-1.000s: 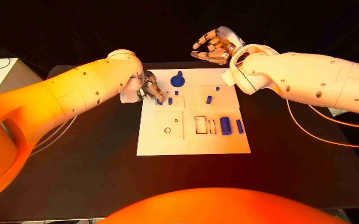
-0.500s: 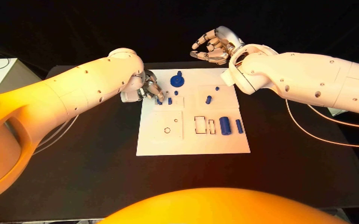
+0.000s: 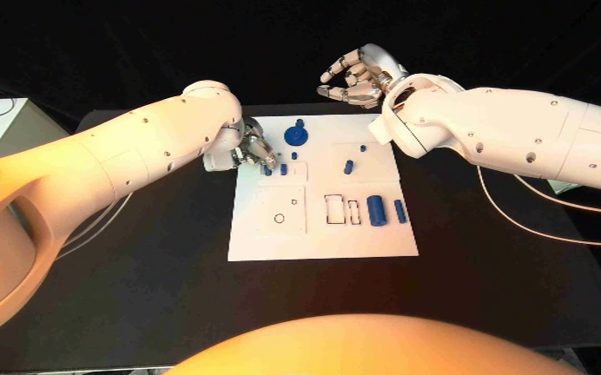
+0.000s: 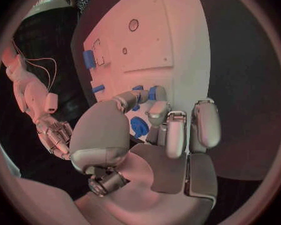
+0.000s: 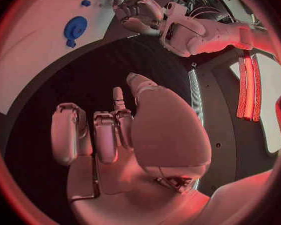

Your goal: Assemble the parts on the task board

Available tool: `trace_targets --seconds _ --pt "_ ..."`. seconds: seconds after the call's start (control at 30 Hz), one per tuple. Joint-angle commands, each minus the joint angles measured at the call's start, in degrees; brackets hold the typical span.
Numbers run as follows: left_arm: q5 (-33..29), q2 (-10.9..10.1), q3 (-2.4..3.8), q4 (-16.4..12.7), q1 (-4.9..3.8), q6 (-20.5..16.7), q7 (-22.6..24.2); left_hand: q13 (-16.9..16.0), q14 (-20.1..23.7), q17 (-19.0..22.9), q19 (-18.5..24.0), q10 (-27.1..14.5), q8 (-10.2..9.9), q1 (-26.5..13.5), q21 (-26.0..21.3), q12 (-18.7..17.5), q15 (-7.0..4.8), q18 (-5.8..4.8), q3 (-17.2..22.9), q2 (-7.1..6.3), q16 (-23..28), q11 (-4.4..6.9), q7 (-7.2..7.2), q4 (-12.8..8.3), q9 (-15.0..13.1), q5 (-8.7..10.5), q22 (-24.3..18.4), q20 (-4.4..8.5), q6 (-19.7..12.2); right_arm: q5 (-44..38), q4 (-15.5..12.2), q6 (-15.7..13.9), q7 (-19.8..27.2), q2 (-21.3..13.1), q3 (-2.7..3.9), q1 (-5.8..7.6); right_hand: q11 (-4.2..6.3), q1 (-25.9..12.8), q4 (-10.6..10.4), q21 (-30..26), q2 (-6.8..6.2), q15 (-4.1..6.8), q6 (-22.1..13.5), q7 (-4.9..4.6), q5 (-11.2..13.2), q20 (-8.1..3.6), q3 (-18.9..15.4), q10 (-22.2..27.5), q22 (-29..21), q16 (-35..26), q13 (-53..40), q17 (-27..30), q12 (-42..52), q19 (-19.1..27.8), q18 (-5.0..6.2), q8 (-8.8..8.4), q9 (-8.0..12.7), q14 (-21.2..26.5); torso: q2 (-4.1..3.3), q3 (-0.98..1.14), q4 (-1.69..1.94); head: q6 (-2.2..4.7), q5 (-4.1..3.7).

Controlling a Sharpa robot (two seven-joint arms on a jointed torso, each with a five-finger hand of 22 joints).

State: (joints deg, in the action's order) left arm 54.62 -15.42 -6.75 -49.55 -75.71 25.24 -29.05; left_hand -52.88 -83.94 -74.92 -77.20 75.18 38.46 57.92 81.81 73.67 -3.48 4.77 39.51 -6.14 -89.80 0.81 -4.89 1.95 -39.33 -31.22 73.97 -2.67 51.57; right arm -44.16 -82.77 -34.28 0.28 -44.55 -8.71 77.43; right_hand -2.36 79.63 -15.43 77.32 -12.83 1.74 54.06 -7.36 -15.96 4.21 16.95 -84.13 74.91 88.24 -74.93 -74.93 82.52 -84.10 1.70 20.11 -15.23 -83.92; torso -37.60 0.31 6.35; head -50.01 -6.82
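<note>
We see the board [image 3: 269, 240] at the table's [image 3: 150, 288] middle, with blue parts [image 3: 377, 210] at its far and right areas. The left hand [image 3: 252, 151] sits at the board's far-left edge, fingertips curled down onto a small blue peg [image 3: 283, 168]; we cannot tell whether it is actually pinched. The right hand [image 3: 357, 77] hovers beyond the far edge, fingers loosely curled, holding nothing.

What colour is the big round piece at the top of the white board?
Blue. The round part shows best in the head view.
</note>
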Motion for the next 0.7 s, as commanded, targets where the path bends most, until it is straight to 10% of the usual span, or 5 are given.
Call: trace_targets --seconds 0.03,0.47,0.7 --pt "-0.6 0.3 -0.19 -0.5 0.5 0.9 0.2 0.0 -6.1 -15.1 -0.3 0.5 0.4 0.0 -0.2 0.2 -0.4 -0.69 3.8 -0.09 -0.2 0.21 1.87 -4.6 -0.2 0.26 0.0 -0.05 1.6 -0.5 -0.1 0.6 0.2 0.0 0.03 -0.01 -0.38 -0.5 0.0 -0.2 -0.03 -0.37 0.0 -0.1 -0.2 0.27 0.4 -0.9 11.8 -0.1 -10.5 -12.1 0.0 -2.5 0.68 -0.27 -0.1 -5.3 0.03 0.01 -0.04 0.01 -0.01" --pt "-0.3 0.2 -0.2 -0.4 0.5 1.2 0.0 0.1 -6.1 -15.1 -0.4 0.4 0.0 -1.2 -0.7 -0.3 -0.73 -0.66 -2.0 -2.03 -0.2 0.61 2.42 -1.4 -0.2 0.71 -0.3 0.17 1.8 -0.5 -0.1 0.5 0.2 -0.1 0.03 -0.01 -0.38 -0.5 0.0 -0.3 -0.07 -0.37 0.0 -0.11 -0.2 0.27 0.4 -0.9 11.8 -0.1 -10.5 -12.0 -0.1 -2.5 0.69 -0.29 -0.1 -5.3 0.03 -0.03 0.02 0.01 -0.11" --pt "0.4 -0.1 -0.21 -0.1 0.5 0.8 -0.1 -0.1 -6.1 -15.1 -0.4 0.4 -0.2 1.8 -0.8 -0.4 -0.89 -0.66 -0.7 -0.75 -0.2 0.76 2.47 -2.3 -0.2 0.23 -0.4 0.32 1.6 -0.5 -0.1 0.5 0.2 -0.2 0.03 -0.01 -0.39 -0.5 0.0 -0.5 -0.11 -0.37 -0.1 -0.13 -0.2 0.27 0.4 -0.8 11.7 -0.1 -10.4 -12.1 -0.2 -2.4 0.72 -0.32 -0.1 -5.3 -0.01 -0.05 0.0 0.01 -0.14"
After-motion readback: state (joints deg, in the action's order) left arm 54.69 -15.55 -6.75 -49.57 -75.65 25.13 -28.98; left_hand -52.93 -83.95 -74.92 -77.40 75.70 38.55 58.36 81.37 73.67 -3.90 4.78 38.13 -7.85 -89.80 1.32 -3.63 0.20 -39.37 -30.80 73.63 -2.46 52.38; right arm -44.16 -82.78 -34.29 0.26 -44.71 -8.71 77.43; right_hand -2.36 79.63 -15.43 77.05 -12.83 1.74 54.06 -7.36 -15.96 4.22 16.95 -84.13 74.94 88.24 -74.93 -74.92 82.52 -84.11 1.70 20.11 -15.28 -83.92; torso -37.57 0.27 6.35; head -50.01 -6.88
